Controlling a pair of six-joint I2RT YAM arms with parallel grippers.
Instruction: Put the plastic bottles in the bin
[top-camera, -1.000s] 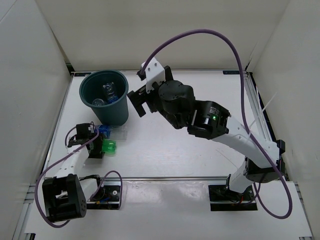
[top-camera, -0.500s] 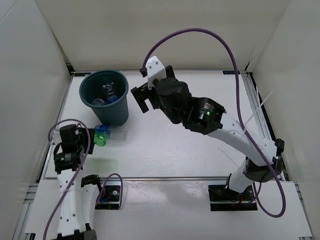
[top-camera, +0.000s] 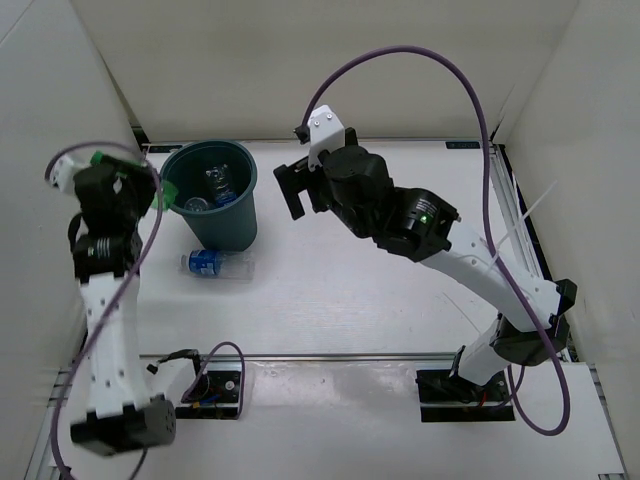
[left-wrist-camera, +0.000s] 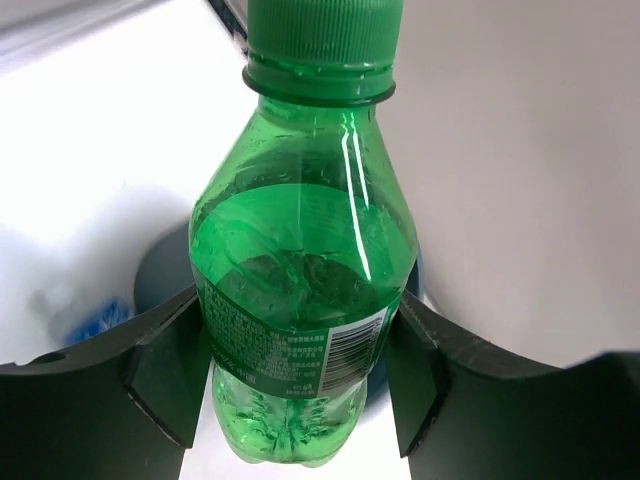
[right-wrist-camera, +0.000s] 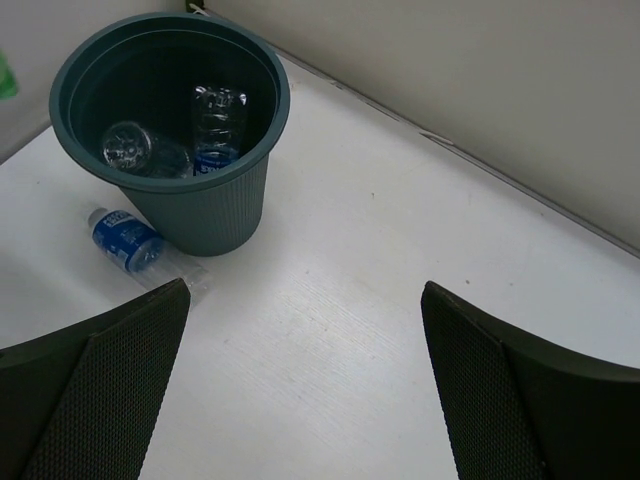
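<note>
My left gripper (top-camera: 128, 180) is shut on a green plastic bottle (left-wrist-camera: 300, 270) with a green cap, raised off the table just left of the bin's rim. Its black fingers (left-wrist-camera: 165, 370) press the bottle's labelled lower body from both sides. The dark teal bin (top-camera: 225, 232) stands at the back left with two clear bottles (right-wrist-camera: 215, 125) inside. A clear bottle with a blue label (top-camera: 212, 263) lies on the table in front of the bin. My right gripper (top-camera: 298, 190) hovers open to the right of the bin, nothing between its fingers (right-wrist-camera: 100, 390).
White walls enclose the table on the left, back and right. A purple cable (top-camera: 420, 55) loops above the right arm. An aluminium rail (top-camera: 330, 357) runs along the near edge by the arm bases.
The left gripper has shut on the green bottle and lifted it from the table beside the clear bottle to the left of the bin's rim. The right gripper drifted slightly back and right.
</note>
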